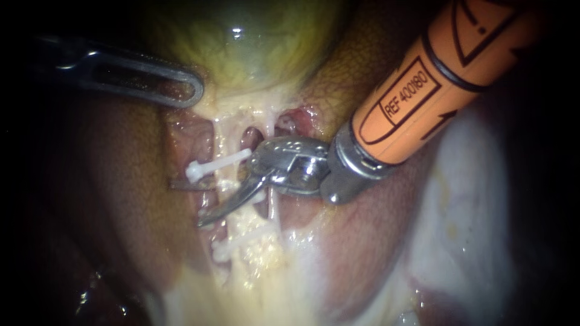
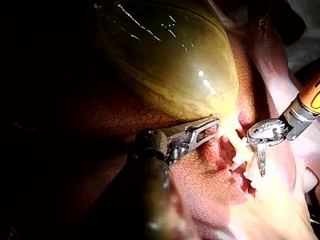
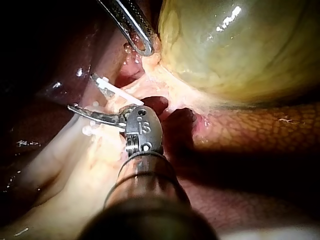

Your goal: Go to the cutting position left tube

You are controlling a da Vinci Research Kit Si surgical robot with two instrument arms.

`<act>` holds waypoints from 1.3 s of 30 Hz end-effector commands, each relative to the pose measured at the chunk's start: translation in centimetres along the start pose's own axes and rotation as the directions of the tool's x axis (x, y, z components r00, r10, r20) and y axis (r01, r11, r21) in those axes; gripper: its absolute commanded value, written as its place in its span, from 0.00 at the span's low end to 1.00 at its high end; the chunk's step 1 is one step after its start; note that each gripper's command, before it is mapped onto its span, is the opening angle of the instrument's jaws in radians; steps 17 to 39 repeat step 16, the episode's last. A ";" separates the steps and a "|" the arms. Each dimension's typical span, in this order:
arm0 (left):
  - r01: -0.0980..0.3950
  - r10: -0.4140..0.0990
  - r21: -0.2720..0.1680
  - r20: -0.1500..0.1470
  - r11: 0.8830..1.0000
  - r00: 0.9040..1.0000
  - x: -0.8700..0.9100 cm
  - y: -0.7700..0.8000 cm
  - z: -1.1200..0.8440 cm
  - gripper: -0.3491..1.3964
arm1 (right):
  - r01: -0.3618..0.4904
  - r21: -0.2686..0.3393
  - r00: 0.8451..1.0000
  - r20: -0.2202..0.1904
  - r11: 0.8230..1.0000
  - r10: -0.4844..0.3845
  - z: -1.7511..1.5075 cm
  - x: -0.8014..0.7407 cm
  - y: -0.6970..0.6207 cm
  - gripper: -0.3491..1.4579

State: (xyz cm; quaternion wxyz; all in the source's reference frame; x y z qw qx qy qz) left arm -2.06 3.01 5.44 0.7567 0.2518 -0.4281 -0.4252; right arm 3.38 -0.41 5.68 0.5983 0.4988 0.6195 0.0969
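Right instrument (image 1: 187, 202): tool open astride left tube (image 1: 223, 142); tube ran straight from gallbladder (image 1: 241, 48), distinguishable in endoscope and right wrist views.

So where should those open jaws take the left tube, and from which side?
Probably the bare stretch of the left tube between the upper clip and the lower clips, approached from the right: the tube runs crosswise to the right instrument's open jaws.

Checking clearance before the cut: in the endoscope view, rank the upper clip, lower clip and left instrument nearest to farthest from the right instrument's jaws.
1. Upper clip, right beside the upper jaw of the right instrument, whose jaws stand open.
2. Lower clip, past the lower jaw, a gap between them.
3. Left instrument, far up at the gallbladder's edge.
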 end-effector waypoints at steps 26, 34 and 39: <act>0.000 0.000 0.000 0.000 1.000 1.000 0.00 0.00 -0.01 0.00 | -0.016 0.010 1.000 -0.025 1.000 0.016 0.04 0.17 -0.12 0.78; 0.000 0.000 0.000 0.000 1.000 1.000 0.00 0.00 -0.01 0.00 | -0.016 0.010 1.000 -0.025 1.000 0.016 0.04 0.17 -0.12 0.78; 0.000 0.000 0.000 0.000 1.000 1.000 0.00 0.00 -0.01 0.00 | -0.016 0.010 1.000 -0.025 1.000 0.016 0.04 0.17 -0.12 0.78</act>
